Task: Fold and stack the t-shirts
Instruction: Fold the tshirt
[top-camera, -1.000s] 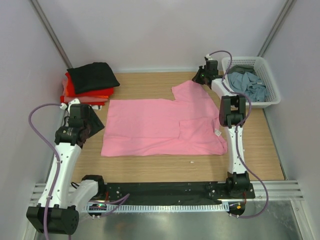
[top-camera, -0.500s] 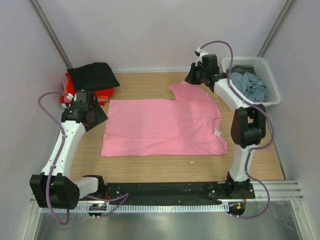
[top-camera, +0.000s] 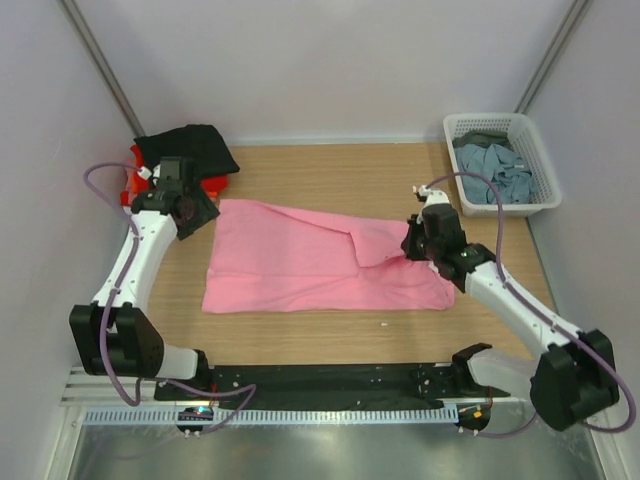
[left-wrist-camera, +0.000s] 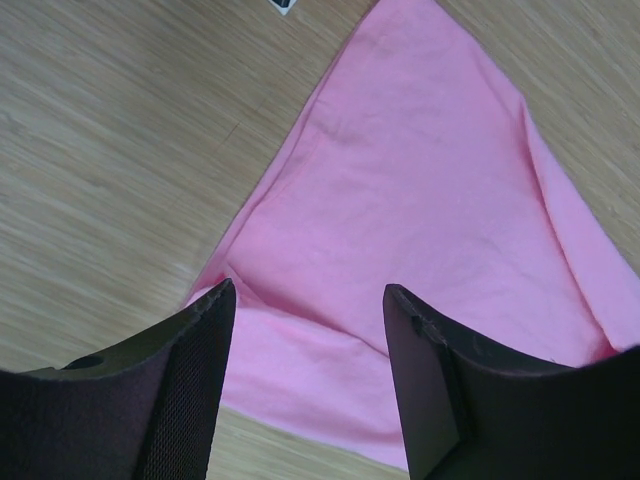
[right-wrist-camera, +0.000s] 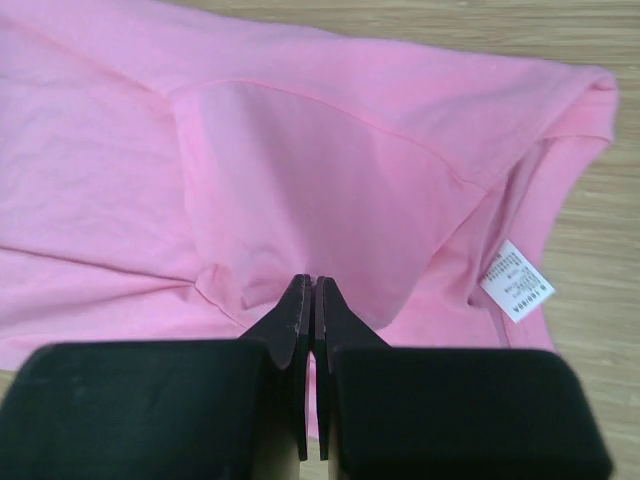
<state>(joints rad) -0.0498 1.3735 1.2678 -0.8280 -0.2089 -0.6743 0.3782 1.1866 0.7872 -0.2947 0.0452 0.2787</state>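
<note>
A bright pink t-shirt (top-camera: 300, 265) lies spread across the wooden table, its far right part pulled over toward the front. My right gripper (top-camera: 412, 243) sits at that fold, shut on a puckered pinch of the pink t-shirt (right-wrist-camera: 300, 160); the tips (right-wrist-camera: 313, 280) meet in the cloth, with a white tag (right-wrist-camera: 513, 280) to their right. Over the shirt's far left corner my left gripper (top-camera: 195, 212) hangs open. Pink cloth (left-wrist-camera: 430, 200) shows between its spread fingers (left-wrist-camera: 308, 290), nothing gripped.
A stack of folded shirts sits at the back left: black (top-camera: 185, 148) on top, red (top-camera: 135, 160) and orange (top-camera: 215, 185) under it. A white lattice basket (top-camera: 540, 195) at the back right holds grey-blue (top-camera: 495, 165) and dark olive (top-camera: 485, 140) shirts. Walls enclose the table's sides.
My right arm swung from the far right back toward the front, carrying the pink shirt's far sleeve and edge over itself. My left gripper moved away to the shirt's far left corner.
</note>
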